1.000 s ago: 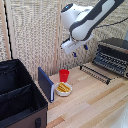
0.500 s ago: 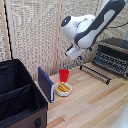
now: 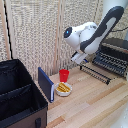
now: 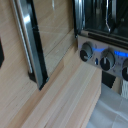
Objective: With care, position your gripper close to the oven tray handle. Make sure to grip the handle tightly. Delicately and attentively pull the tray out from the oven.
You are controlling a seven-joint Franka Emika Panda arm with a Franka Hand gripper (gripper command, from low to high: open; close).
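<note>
Looking through the exterior view, I see my gripper [image 3: 79,56] hanging in the air under the white arm [image 3: 102,31], above the wooden table [image 3: 95,102] and near the end of the oven door that lies toward that view's left. The jaws are apart, though the fingers are blurred there and the wrist view does not show them at all. The oven [image 3: 119,46] sits at the exterior view's right edge with its front open, and its door sticks out of it as a flat pane of clear glass. Along the door's outer edge runs the oven door handle [image 3: 96,73], a long thin dark bar, and my gripper is above it and apart from it, not touching. In the wrist view I get the oven's front panel with a row of round knobs [image 4: 86,51] and a long dark bar [image 4: 31,42] lying across the pale wood. Out on the table, well clear of the oven, stand a red cup [image 3: 64,75], a small white dish of yellow food [image 3: 63,89] just in front of it, and a blue upright panel [image 3: 45,83] beside the dish. A large black fabric bin [image 3: 20,97] fills the exterior view's lower left.
</note>
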